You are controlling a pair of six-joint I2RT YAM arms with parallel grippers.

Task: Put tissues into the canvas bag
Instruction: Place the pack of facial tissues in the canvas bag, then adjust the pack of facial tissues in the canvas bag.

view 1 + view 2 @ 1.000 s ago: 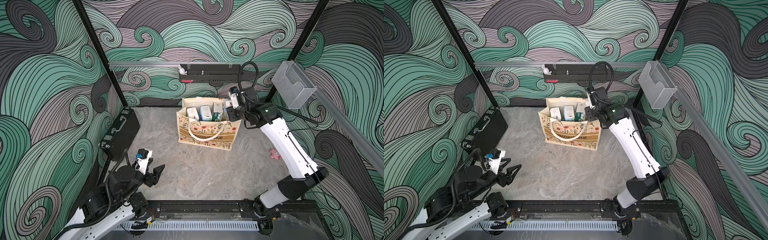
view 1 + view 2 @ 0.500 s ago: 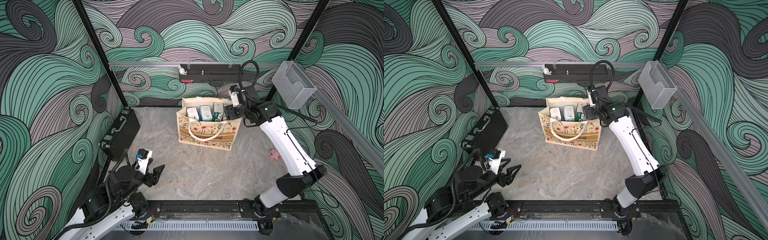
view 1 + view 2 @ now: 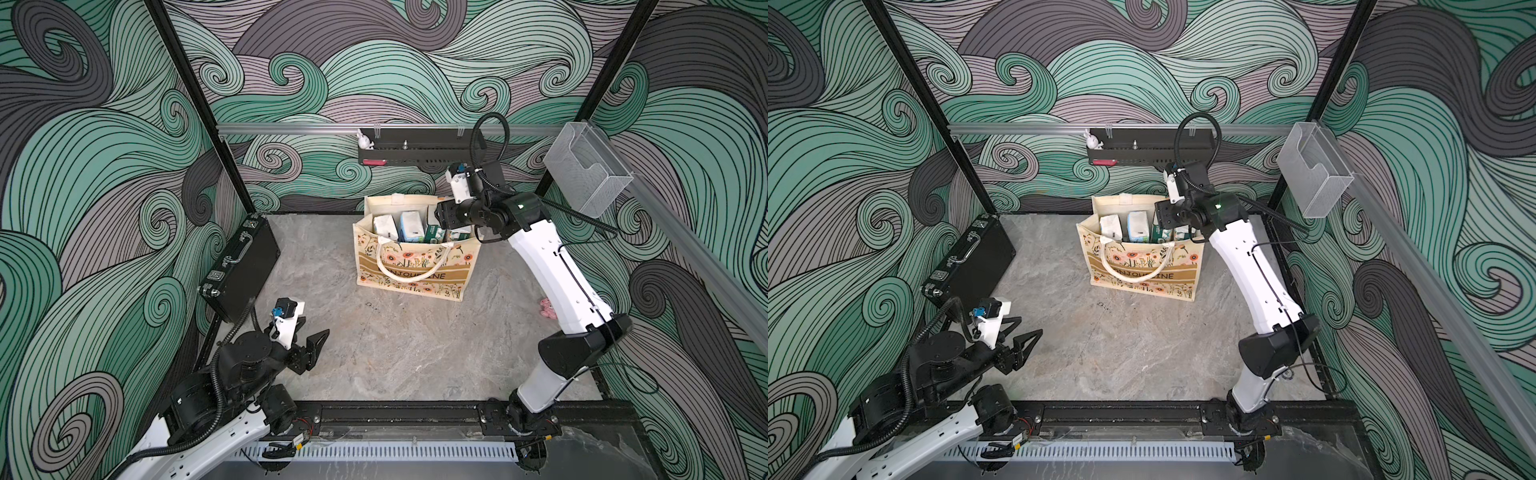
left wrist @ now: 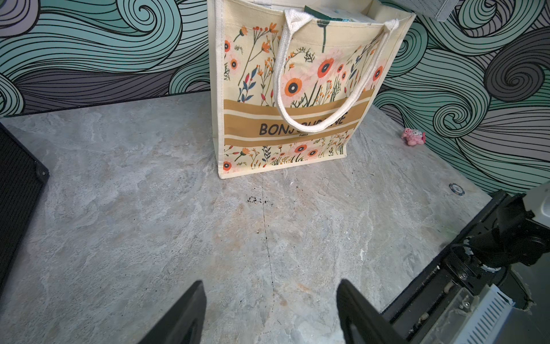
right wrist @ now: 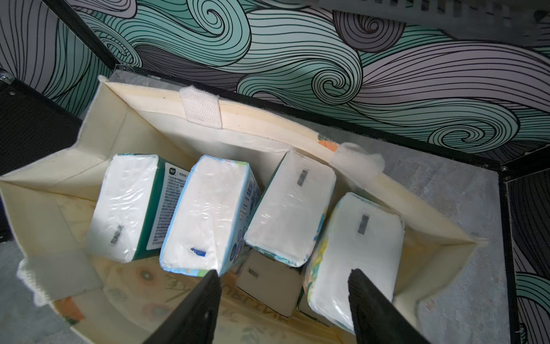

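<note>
The cream canvas bag (image 3: pixel 415 266) (image 3: pixel 1142 270) (image 4: pixel 291 89) with orange flowers stands upright near the back wall. Several tissues (image 3: pixel 409 226) (image 3: pixel 1138 226) stand on end inside it. In the right wrist view they are a green pack (image 5: pixel 128 208), a blue one (image 5: pixel 208 214), a white one (image 5: pixel 291 208) and a printed one (image 5: pixel 357 253). My right gripper (image 3: pixel 444 220) (image 3: pixel 1160 214) (image 5: pixel 282 275) hangs open over the bag's right end, holding nothing. My left gripper (image 3: pixel 313 328) (image 3: pixel 1030 326) (image 4: pixel 270 286) is open and empty above bare table at the front left.
A black briefcase (image 3: pixel 241 266) leans at the left wall. A pink toy (image 3: pixel 547 308) (image 4: pixel 413 137) lies by the right wall, with a small round chip (image 4: pixel 456 189) nearer the front. A black shelf (image 3: pixel 415 151) and a clear bin (image 3: pixel 586 174) hang on the walls.
My right gripper has shifted left, from beside the bag's right edge to over its mouth. The left arm has not moved.
</note>
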